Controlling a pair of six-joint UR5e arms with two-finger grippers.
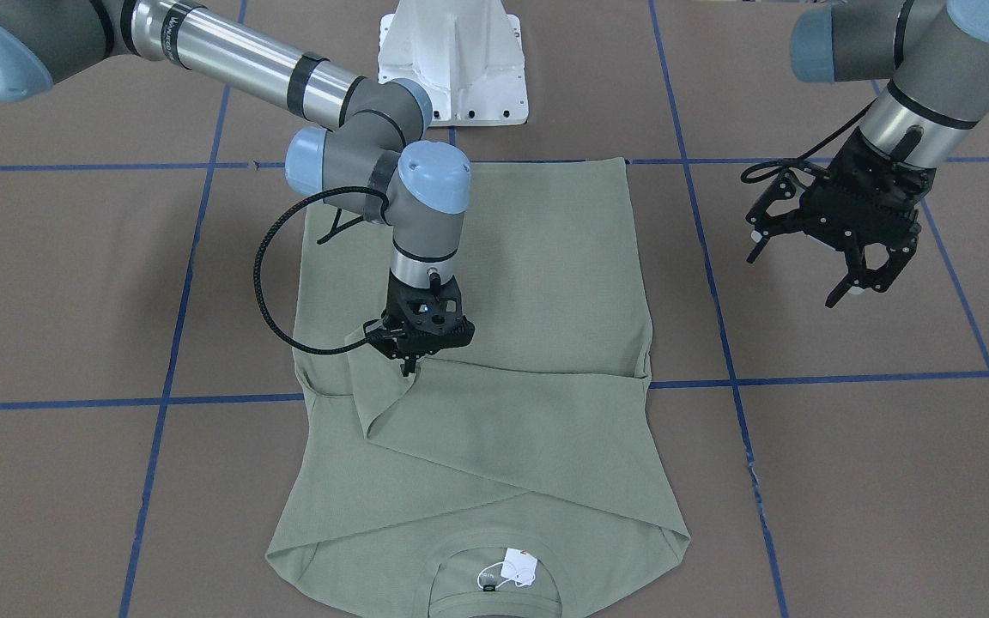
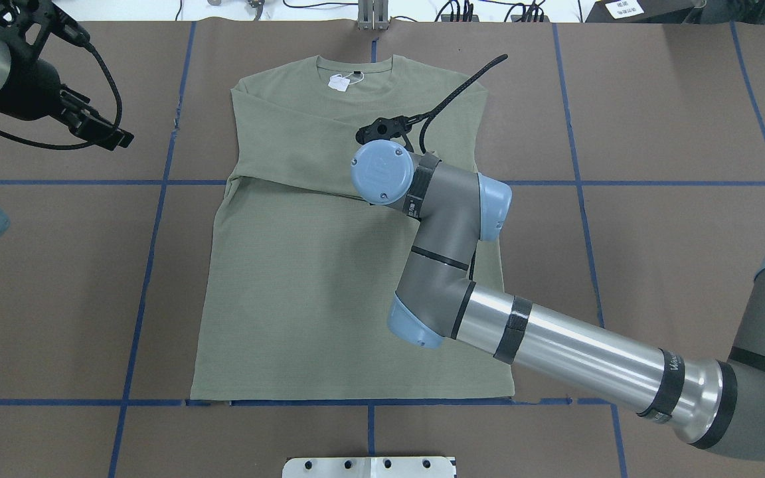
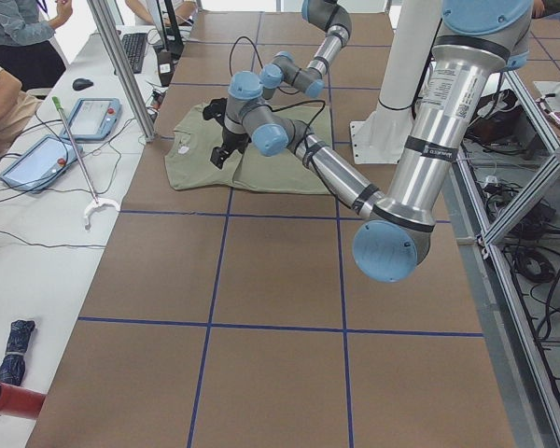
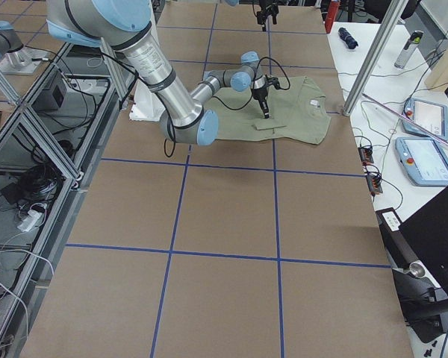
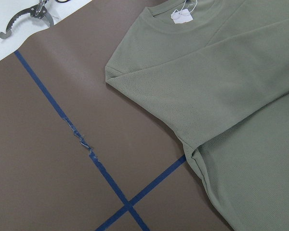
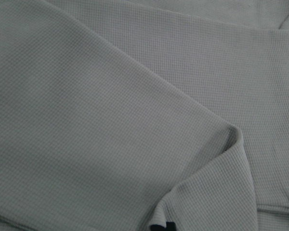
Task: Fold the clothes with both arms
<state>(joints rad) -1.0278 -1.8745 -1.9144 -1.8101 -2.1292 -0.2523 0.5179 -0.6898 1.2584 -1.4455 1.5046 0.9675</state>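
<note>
Front-facing exterior view, near to far: shirt flat on the table, white tag and neck nearest. No sleeve sticks out on either side; one sleeve lies folded across the chest. Right gripper stands on its cuff end, jaws drawn narrow; whether they pinch cloth, cannot tell. Left gripper hangs spread wide and empty over bare table beside the shirt. Body at full length, hem by the white base. Judged: sleeves in, body folds left.

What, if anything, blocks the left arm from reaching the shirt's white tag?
Probably nothing. The left gripper hangs open beside the shirt. The tag lies uncovered, and the right gripper sits mid-shirt, clear of it.
</note>
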